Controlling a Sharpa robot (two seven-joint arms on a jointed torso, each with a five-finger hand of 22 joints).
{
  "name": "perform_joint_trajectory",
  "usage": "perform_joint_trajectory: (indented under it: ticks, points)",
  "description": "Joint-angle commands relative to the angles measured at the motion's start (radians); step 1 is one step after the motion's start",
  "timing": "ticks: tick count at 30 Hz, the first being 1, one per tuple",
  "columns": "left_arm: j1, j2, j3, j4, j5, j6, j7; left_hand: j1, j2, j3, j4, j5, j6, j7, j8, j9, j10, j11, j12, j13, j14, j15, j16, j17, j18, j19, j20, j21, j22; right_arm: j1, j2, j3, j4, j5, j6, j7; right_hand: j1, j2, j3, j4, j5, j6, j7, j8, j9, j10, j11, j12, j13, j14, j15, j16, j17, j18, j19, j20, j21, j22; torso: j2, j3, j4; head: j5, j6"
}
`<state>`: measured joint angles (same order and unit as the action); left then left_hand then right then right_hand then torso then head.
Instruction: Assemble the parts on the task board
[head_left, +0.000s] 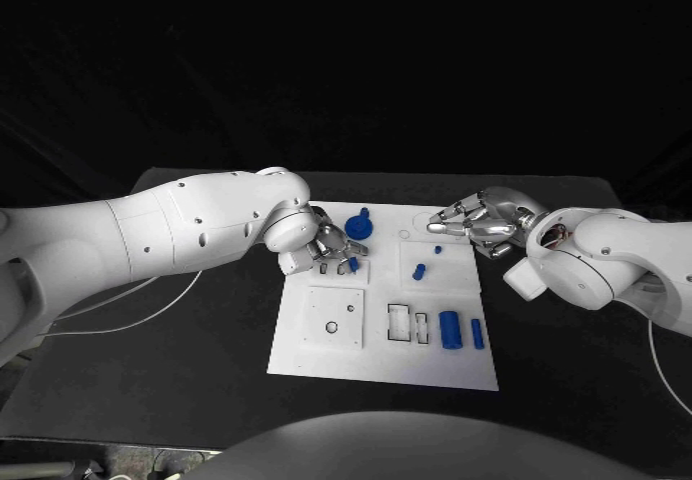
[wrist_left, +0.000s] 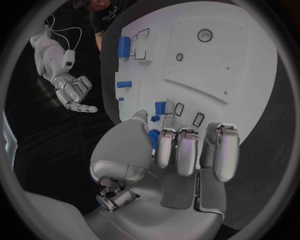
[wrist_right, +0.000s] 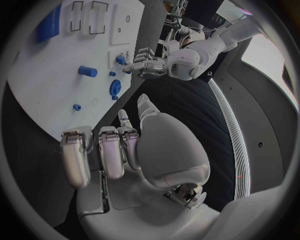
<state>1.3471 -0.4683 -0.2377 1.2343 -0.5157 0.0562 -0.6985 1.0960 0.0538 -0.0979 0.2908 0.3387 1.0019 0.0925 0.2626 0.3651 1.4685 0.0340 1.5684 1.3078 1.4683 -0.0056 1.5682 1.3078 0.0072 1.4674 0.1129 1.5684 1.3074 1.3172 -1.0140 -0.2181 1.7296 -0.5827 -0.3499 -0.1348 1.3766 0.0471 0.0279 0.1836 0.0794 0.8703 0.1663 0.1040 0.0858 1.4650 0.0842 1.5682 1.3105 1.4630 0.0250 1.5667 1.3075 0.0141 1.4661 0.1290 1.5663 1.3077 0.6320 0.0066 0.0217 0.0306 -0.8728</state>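
Note:
The white task board (head_left: 378, 355) lies mid-table. My left hand (head_left: 325, 243) hovers over its far left corner with fingers bent down and nothing plainly held. A blue gear-shaped part (head_left: 358, 224) sits just beside its fingers and shows between thumb and fingers in the left wrist view (wrist_left: 153, 138). A small blue part (head_left: 353, 264) stands by two slots under that hand. My right hand (head_left: 483, 222) is at the board's far right corner, fingers closed and holding nothing. A short blue cylinder (head_left: 418, 270), a thick one (head_left: 451, 329) and a thin one (head_left: 477, 334) lie on the board.
A raised square plate with a round hole (head_left: 333, 318) and two rectangular slots (head_left: 407, 323) sit in the board's near half. White cables (head_left: 137, 298) trail on the black table at the left. Bare table lies to either side of the board.

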Motion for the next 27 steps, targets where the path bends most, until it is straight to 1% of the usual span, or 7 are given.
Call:
perform_joint_trajectory:
  ticks: [1,6,10,15,18,21,27]
  points:
    - [-0.001,0.004,0.001,-0.003,-0.012,0.018,-0.111,0.012,0.003,-0.007,-0.001,0.005,-0.008,0.002,-0.003,0.001,0.102,0.001,0.002,0.263,0.102,-0.001,0.003,0.263,-0.007,0.103,-0.002,0.002,0.263,-0.001,-0.001,0.0,0.003,0.0,0.02,-0.003,-0.003,0.01,0.001,0.007,0.004,0.007,-0.002,0.004,0.001,0.106,0.008,0.003,0.26,0.108,0.007,0.004,0.263,-0.014,0.105,0.01,0.004,0.263,0.0,0.0004,0.0007,-0.003,0.0]
    - [-0.001,0.006,0.001,-0.006,-0.015,0.021,-0.112,0.017,0.001,-0.009,-0.001,0.004,-0.011,0.002,-0.003,0.004,0.102,0.002,0.002,0.263,0.102,-0.001,0.003,0.263,-0.007,0.103,-0.002,0.002,0.263,-0.001,-0.003,0.0,0.004,0.001,0.021,-0.004,-0.003,0.01,0.001,0.007,0.004,0.007,-0.002,0.004,0.001,0.106,0.008,0.003,0.26,0.108,0.007,0.004,0.263,-0.014,0.105,0.01,0.004,0.263,0.0,0.0005,0.001,-0.003,0.0]
    - [-0.001,0.007,0.001,-0.006,-0.019,0.02,-0.112,0.019,0.0,-0.009,0.0,0.004,-0.012,0.002,-0.003,0.004,0.102,0.002,0.002,0.263,0.102,-0.001,0.003,0.263,-0.007,0.103,-0.001,0.002,0.263,-0.002,-0.003,0.0,0.003,0.001,0.022,-0.005,-0.003,0.01,0.001,0.007,0.004,0.007,-0.002,0.004,0.001,0.106,0.008,0.003,0.26,0.108,0.007,0.004,0.263,-0.014,0.105,0.01,0.004,0.263,0.0,-0.0002,0.0008,-0.004,0.0]
    - [-0.001,0.009,0.001,-0.006,-0.024,0.022,-0.115,0.021,-0.002,-0.011,0.0,0.004,-0.014,0.003,-0.002,0.006,0.102,0.002,0.002,0.263,0.102,0.0,0.003,0.263,-0.007,0.103,-0.001,0.002,0.263,-0.002,-0.003,0.0,0.003,0.001,0.023,-0.005,-0.003,0.01,0.001,0.007,0.004,0.007,-0.002,0.004,0.001,0.106,0.008,0.003,0.26,0.108,0.007,0.004,0.263,-0.014,0.105,0.01,0.004,0.263,0.0,0.0005,0.001,-0.003,0.0]
    - [-0.001,0.01,0.001,-0.007,-0.026,0.024,-0.118,0.024,-0.007,-0.016,0.0,0.003,-0.015,0.003,0.0,0.009,0.102,0.003,0.002,0.263,0.102,0.0,0.003,0.263,-0.007,0.103,-0.001,0.002,0.263,-0.003,-0.003,0.0,0.003,0.001,0.023,-0.006,-0.003,0.01,0.001,0.007,0.004,0.007,-0.002,0.004,0.001,0.106,0.008,0.003,0.26,0.108,0.007,0.004,0.263,-0.014,0.105,0.01,0.004,0.263,0.0,0.0005,0.0011,-0.004,0.0]
    - [-0.001,0.011,0.001,-0.008,-0.029,0.028,-0.119,0.032,-0.018,-0.024,0.0,0.003,-0.016,0.003,0.006,0.017,0.102,0.003,0.002,0.263,0.102,0.0,0.003,0.263,-0.007,0.103,-0.001,0.002,0.263,-0.004,-0.003,-0.001,0.002,0.001,0.024,-0.006,-0.003,0.011,0.0,0.007,0.004,0.006,-0.002,0.004,0.001,0.106,0.009,0.003,0.26,0.108,0.008,0.004,0.263,-0.014,0.105,0.01,0.004,0.263,0.0,0.0003,0.0008,-0.004,0.0]
    - [-0.001,0.015,0.001,-0.01,-0.032,0.03,-0.12,0.056,-0.032,-0.031,-0.001,0.004,-0.018,0.0,0.022,0.036,0.102,0.001,0.002,0.263,0.102,-0.001,0.003,0.263,-0.007,0.103,0.0,0.002,0.263,-0.005,-0.003,-0.001,0.002,0.002,0.023,-0.008,-0.003,0.011,0.0,0.007,0.004,0.006,-0.001,0.004,0.001,0.106,0.009,0.003,0.26,0.108,0.008,0.004,0.263,-0.014,0.105,0.011,0.004,0.263,0.0,0.0003,0.0003,-0.004,0.0]
